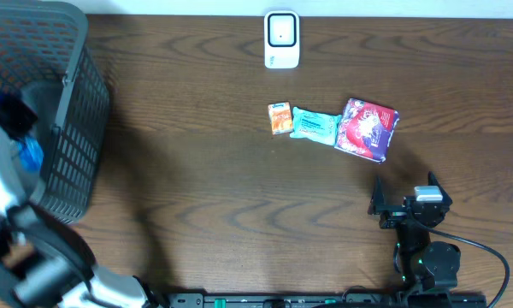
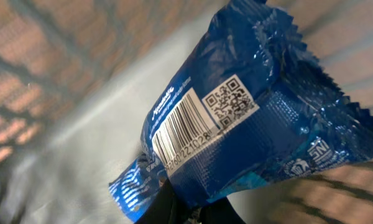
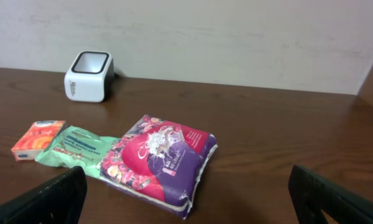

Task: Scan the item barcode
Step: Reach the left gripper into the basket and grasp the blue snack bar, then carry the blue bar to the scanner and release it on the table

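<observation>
**A:** Where's the blue packet (image 2: 248, 124)?

**B:** At the far left, within the dark mesh basket (image 1: 73, 128). From overhead only a patch of blue shows there, beside the left arm. The left wrist view fills with it. Its barcode (image 2: 180, 127) faces the camera, with a QR code (image 2: 230, 102) just beside it.

**A:** And the left pincer (image 2: 174, 208)?

**B:** Clamped tight on the packet's lower end. Only the tips of both dark fingers show at the bottom edge of that view.

**A:** The scanner?

**B:** The white scanner (image 1: 281, 38) stands at the far edge of the desk (image 1: 197, 197), well apart from the basket.

**A:** What else is on the desk?

**B:** A row near the middle: a small orange box (image 1: 280, 117), then a green packet (image 1: 315, 126) touching it. Next comes a red and purple packet (image 1: 367, 128), which overlaps the green one's end.

**A:** The right pincer (image 3: 188, 186)?

**B:** It is spread wide and holds nothing. It sits low at the near right of the desk, facing that row.
</observation>
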Robot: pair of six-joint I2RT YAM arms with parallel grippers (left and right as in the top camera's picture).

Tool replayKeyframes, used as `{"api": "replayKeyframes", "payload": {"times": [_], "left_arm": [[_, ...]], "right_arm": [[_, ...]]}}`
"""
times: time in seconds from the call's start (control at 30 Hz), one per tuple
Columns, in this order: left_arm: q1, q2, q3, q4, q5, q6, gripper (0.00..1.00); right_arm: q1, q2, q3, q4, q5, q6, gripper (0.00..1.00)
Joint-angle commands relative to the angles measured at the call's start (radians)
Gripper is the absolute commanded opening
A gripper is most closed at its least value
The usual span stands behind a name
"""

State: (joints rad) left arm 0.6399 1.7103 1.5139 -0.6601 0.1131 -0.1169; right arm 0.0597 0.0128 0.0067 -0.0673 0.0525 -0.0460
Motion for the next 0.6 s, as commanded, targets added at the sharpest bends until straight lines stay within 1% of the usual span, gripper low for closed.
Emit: {"api": "replayKeyframes", "payload": {"times": [0.0,0.07,0.13,0.2,0.23,0.3,0.33,0.4,0.43,0.47,0.57], "left_arm": [[0.002,-0.175,0.017,0.01,0.134,-0.052,0.07],[0.002,-0.256,0.017,0.014,0.147,-0.085,0.07],[0.002,-0.322,0.017,0.024,0.208,-0.089,0.07],[0.002,-0.385,0.017,0.044,0.313,-0.092,0.07],[0.002,-0.425,0.017,0.063,0.394,-0.104,0.07],[-0.014,-0.486,0.017,0.089,0.481,-0.16,0.07],[-0.028,-0.511,0.017,0.098,0.502,-0.197,0.07],[-0.074,-0.559,0.017,0.107,0.517,-0.263,0.07],[-0.105,-0.579,0.017,0.109,0.516,-0.275,0.07],[-0.182,-0.612,0.017,0.108,0.516,-0.275,0.07],[-0.328,-0.636,0.017,0.108,0.515,-0.275,0.07]], "right_arm": [[-0.008,-0.005,-0.002,-0.004,0.002,-0.011,0.99],[-0.008,-0.005,-0.002,-0.004,0.002,-0.011,0.99],[-0.008,-0.005,-0.002,-0.004,0.002,-0.011,0.99],[-0.008,-0.005,-0.002,-0.004,0.002,-0.011,0.99],[-0.008,-0.005,-0.002,-0.004,0.002,-0.011,0.99],[-0.008,-0.005,-0.002,-0.004,0.002,-0.011,0.99],[-0.008,-0.005,-0.002,-0.004,0.002,-0.011,0.99],[-0.008,-0.005,-0.002,-0.004,0.002,-0.011,0.99],[-0.008,-0.005,-0.002,-0.003,0.002,-0.011,0.99],[-0.008,-0.005,-0.002,-0.004,0.002,-0.011,0.99],[-0.008,-0.005,-0.002,-0.004,0.002,-0.011,0.99]]}}
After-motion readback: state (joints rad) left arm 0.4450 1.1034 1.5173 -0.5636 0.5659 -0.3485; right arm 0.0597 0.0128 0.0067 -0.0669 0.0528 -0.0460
